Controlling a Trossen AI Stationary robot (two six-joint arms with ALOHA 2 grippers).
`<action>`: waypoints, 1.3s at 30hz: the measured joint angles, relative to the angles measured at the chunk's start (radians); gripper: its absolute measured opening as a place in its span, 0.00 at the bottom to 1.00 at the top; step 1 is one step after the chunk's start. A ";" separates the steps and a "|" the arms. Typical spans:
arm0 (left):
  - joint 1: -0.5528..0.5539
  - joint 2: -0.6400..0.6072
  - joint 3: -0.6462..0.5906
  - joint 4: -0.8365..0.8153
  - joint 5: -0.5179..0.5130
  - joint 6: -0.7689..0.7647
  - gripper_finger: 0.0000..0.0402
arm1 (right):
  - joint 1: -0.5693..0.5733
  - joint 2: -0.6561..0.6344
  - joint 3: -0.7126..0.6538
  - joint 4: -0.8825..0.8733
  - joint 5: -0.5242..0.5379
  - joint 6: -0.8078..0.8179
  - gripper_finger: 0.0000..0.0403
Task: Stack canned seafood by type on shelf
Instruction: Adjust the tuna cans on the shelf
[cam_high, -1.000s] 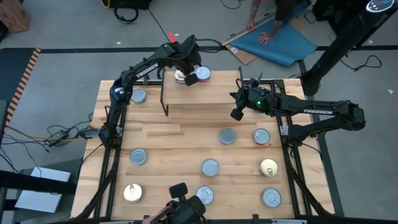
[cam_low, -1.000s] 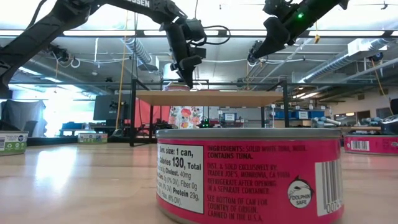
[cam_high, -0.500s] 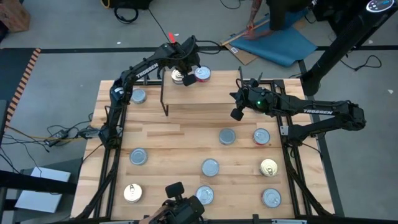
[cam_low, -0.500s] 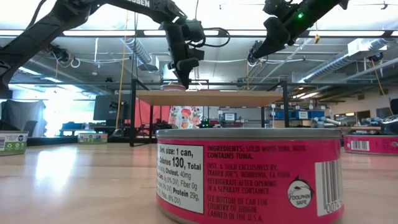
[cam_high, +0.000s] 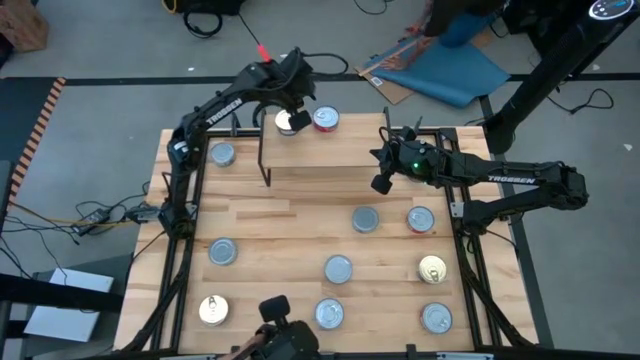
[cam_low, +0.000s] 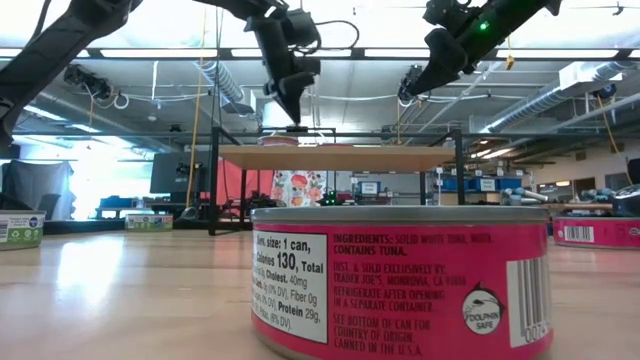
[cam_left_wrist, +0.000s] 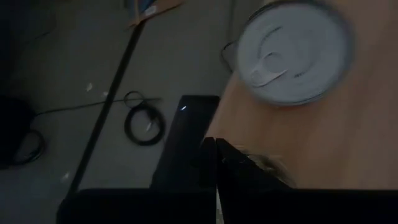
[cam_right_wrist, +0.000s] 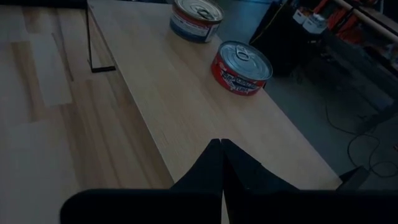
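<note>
The shelf (cam_high: 350, 152) is a light-wood board on black wire legs at the table's far side. Two tins rest on its far left end: a silver-topped one (cam_high: 286, 122) and a red-labelled one (cam_high: 326, 119); both show in the right wrist view (cam_right_wrist: 196, 18) (cam_right_wrist: 242, 67). My left gripper (cam_low: 293, 122) is shut, hanging just above the silver-topped tin (cam_left_wrist: 292, 53) and apart from it. My right gripper (cam_high: 380, 184) is shut and holds nothing, raised over the shelf's right part. Several more tins stand on the tabletop.
Loose tins stand on the tabletop at the left (cam_high: 222, 154) (cam_high: 223, 252) (cam_high: 212, 310), middle (cam_high: 338, 268) (cam_high: 366, 219) and right (cam_high: 421, 219) (cam_high: 432, 268). A pink-labelled tuna tin (cam_low: 400, 285) fills the low view's foreground. A person moves on the floor beyond the far edge.
My left gripper, shut all the while, has risen from just over the silver-topped tin on the shelf and drawn slightly toward the far left. The tin has shifted slightly to the left on the shelf.
</note>
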 joint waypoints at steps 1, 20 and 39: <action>0.000 -0.004 0.000 0.002 0.039 0.003 0.00 | 0.000 0.000 0.000 -0.001 0.000 0.003 0.02; -0.008 -0.006 -0.170 0.066 0.115 0.029 0.00 | 0.040 0.000 0.000 -0.002 0.000 0.019 0.02; -0.060 -0.111 -0.270 0.319 0.253 0.041 0.00 | 0.039 0.000 0.000 0.000 0.000 0.019 0.02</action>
